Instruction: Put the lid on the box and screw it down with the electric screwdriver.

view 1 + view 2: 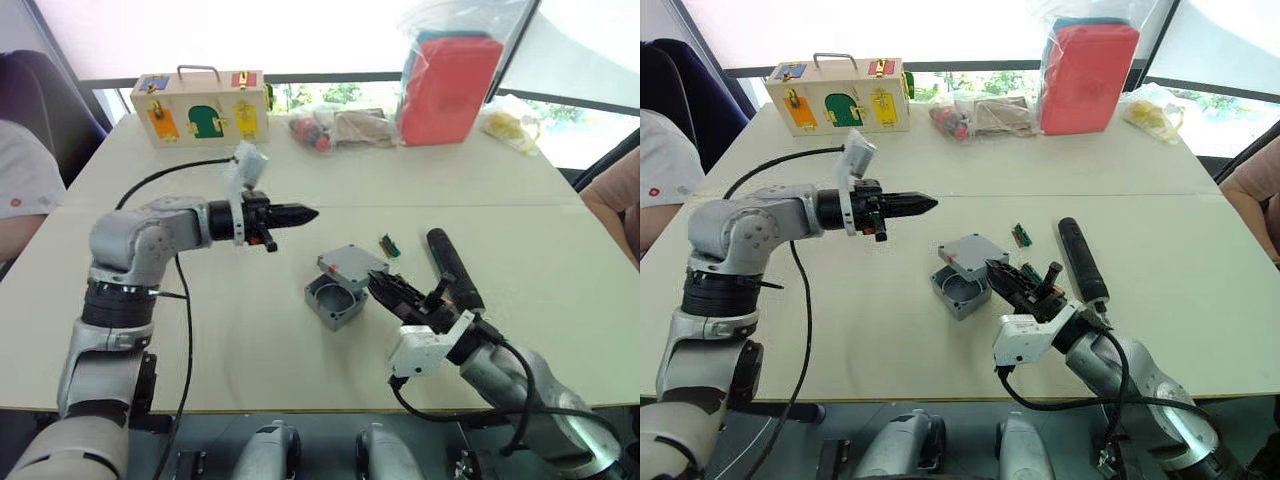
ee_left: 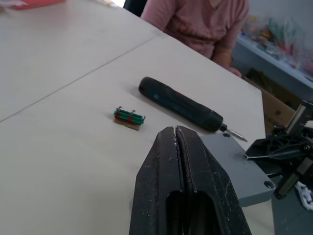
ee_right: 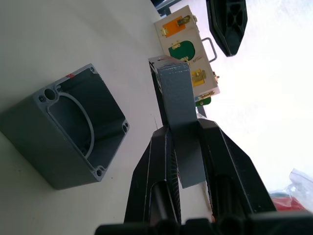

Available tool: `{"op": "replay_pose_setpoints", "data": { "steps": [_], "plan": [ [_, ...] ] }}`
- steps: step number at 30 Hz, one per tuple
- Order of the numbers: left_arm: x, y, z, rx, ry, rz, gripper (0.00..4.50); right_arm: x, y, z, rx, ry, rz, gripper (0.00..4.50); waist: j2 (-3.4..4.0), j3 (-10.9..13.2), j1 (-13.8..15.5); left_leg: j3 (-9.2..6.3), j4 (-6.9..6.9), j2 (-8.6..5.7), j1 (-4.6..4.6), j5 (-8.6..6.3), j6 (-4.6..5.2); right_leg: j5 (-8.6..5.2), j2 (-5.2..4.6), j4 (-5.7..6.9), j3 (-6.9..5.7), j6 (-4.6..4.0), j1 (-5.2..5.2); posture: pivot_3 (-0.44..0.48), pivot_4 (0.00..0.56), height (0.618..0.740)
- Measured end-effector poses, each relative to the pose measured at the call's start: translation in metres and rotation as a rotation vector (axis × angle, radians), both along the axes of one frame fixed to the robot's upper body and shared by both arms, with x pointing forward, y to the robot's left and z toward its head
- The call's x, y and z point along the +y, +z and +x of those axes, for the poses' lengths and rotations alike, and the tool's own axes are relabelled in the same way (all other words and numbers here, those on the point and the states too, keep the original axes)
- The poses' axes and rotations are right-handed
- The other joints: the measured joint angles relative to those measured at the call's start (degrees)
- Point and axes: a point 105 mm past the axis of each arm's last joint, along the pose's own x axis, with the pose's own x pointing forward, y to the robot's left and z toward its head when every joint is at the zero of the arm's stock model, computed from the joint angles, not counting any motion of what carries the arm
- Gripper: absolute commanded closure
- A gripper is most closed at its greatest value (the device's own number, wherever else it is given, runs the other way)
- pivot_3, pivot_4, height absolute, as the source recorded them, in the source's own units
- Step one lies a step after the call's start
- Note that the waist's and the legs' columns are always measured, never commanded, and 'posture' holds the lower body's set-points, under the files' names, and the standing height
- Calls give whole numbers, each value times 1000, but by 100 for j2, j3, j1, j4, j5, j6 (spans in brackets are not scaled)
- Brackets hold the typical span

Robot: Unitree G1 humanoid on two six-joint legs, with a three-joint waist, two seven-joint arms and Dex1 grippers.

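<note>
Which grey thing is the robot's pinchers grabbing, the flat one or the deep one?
The flat one: the lid, pinched on edge by the right gripper. The deep box sits open on the table, untouched.

A: Is any text, label, brand or number showing legibly on the wooden case (image 1: 200,106), the red pouch (image 1: 448,88) or the electric screwdriver (image 2: 181,104)?

B: No; nothing readable is appearing on anything here.
</note>
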Motion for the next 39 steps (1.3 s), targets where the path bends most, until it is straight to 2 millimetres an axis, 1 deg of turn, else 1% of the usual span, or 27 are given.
{"op": "replay_pose_setpoints", "data": {
  "steps": [3,8,11,12,19,24,26,33,39],
  "plan": [
    [-2,-4,-2,-15,-32,24,4483,1,-4,0,-3,0,-11,4307,0,0,-8,0,0,0,0,0,1,0,1,0,0,0,1,0,150,740],
    [-1,-6,-2,-28,-36,27,4483,1,-11,2,-8,-6,-40,4307,0,0,-3,-1,1,0,0,0,2,-1,2,0,0,0,2,0,150,740],
    [-1,-19,-4,-4,-42,46,4483,3,-15,3,-6,-4,-52,4307,0,0,-6,-2,1,1,1,0,2,-1,2,1,0,1,3,0,150,740],
    [-3,-26,-6,15,-53,58,4483,4,-18,3,-5,1,-56,4307,0,0,-5,-2,2,1,1,0,2,-1,2,1,0,1,3,0,150,740],
    [-9,-38,-13,-10,-110,130,4483,8,-25,7,0,14,-76,4307,0,0,-7,-3,3,1,1,0,3,-2,4,1,0,1,4,0,150,740],
    [-12,-50,-13,-33,-143,192,4483,8,-29,8,-6,13,-83,4307,0,0,-6,-3,3,1,1,-1,4,-2,5,1,0,1,5,0,150,740],
    [-13,-58,-11,-30,-148,221,4483,9,-29,9,-12,16,-89,4307,0,0,-6,-3,3,1,2,-1,4,-2,6,1,0,1,6,0,150,740],
    [-13,-68,-5,-7,-129,227,4483,10,-30,9,-21,30,-99,4307,0,0,-8,-3,4,1,2,-2,6,-2,6,2,0,2,6,0,150,740],
    [-16,-69,-5,-8,-139,230,4483,12,-31,6,-33,51,-109,4307,0,0,-9,-3,5,1,3,-2,8,-2,6,2,0,2,7,0,150,740]
  ]
}}
